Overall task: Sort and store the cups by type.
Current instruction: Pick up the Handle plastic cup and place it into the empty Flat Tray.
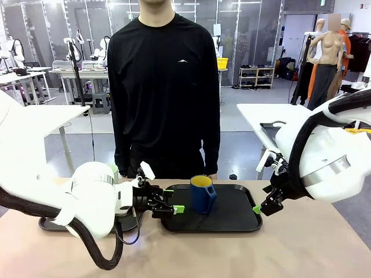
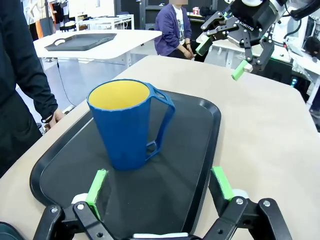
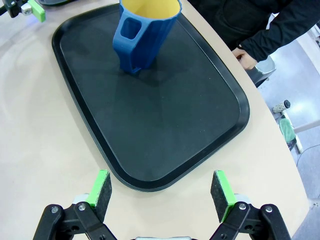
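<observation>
One blue mug (image 2: 131, 122) stands upright on the black tray (image 3: 210, 125); both the left gripper (image 2: 159, 186) and right gripper (image 3: 161, 189) hover wide and empty beside the tray, so the next move looks like fetching the blue mug.

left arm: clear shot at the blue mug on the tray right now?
Probably yes. The left gripper is open at the near end of the black tray, facing the blue mug with bare tray between them. The right gripper hangs well beyond, and the person's hand stays off the tray.
</observation>
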`<state>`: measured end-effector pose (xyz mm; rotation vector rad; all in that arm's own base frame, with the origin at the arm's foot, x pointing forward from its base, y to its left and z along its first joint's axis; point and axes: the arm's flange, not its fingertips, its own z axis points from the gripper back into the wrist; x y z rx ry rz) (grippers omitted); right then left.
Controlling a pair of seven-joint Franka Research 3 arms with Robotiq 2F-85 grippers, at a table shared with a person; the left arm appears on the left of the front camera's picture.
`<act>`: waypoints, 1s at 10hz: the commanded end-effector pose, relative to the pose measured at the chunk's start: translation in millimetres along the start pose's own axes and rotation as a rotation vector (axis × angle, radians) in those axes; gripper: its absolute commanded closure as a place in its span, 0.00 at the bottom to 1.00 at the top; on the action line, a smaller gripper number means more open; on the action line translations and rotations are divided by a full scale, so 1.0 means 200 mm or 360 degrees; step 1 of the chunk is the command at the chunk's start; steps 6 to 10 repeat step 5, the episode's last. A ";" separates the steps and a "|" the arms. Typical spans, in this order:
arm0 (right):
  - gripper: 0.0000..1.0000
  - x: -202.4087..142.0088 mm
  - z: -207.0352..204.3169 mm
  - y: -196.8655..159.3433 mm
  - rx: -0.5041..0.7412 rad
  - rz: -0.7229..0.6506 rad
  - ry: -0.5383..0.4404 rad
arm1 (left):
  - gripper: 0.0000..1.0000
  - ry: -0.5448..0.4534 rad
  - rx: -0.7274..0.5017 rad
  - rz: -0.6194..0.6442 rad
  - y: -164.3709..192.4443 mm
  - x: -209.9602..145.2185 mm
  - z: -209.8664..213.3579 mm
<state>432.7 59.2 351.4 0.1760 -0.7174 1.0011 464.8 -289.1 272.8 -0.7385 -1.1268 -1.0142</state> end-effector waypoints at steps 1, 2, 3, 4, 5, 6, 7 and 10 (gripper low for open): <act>0.00 0.00 0.00 0.00 -0.0003 -0.0001 -0.0001 | 0.00 0.0028 0.0020 -0.0067 0.01 0.00 -0.02; 0.00 0.00 0.00 0.00 -0.0003 -0.0001 -0.0001 | 0.00 0.0028 0.0020 -0.0067 0.01 0.00 -0.02; 0.00 0.00 0.00 0.00 -0.0003 -0.0001 -0.0001 | 0.00 0.0028 0.0020 -0.0067 0.01 0.00 -0.02; 0.00 0.00 0.00 0.00 -0.0003 -0.0001 -0.0001 | 0.00 0.0028 0.0020 -0.0067 0.01 0.00 -0.02; 0.00 0.00 0.00 0.00 -0.0003 -0.0001 -0.0001 | 0.00 0.0028 0.0020 -0.0067 0.01 0.00 -0.02; 0.00 0.00 0.00 0.00 -0.0003 -0.0001 -0.0001 | 0.00 0.0028 0.0020 -0.0067 0.01 0.00 -0.02; 0.00 0.00 0.00 0.00 -0.0003 -0.0001 -0.0001 | 0.00 0.0028 0.0020 -0.0067 0.01 0.00 -0.02; 0.00 0.00 0.00 0.00 -0.0003 -0.0001 -0.0001 | 0.00 0.0028 0.0020 -0.0067 0.01 0.00 -0.02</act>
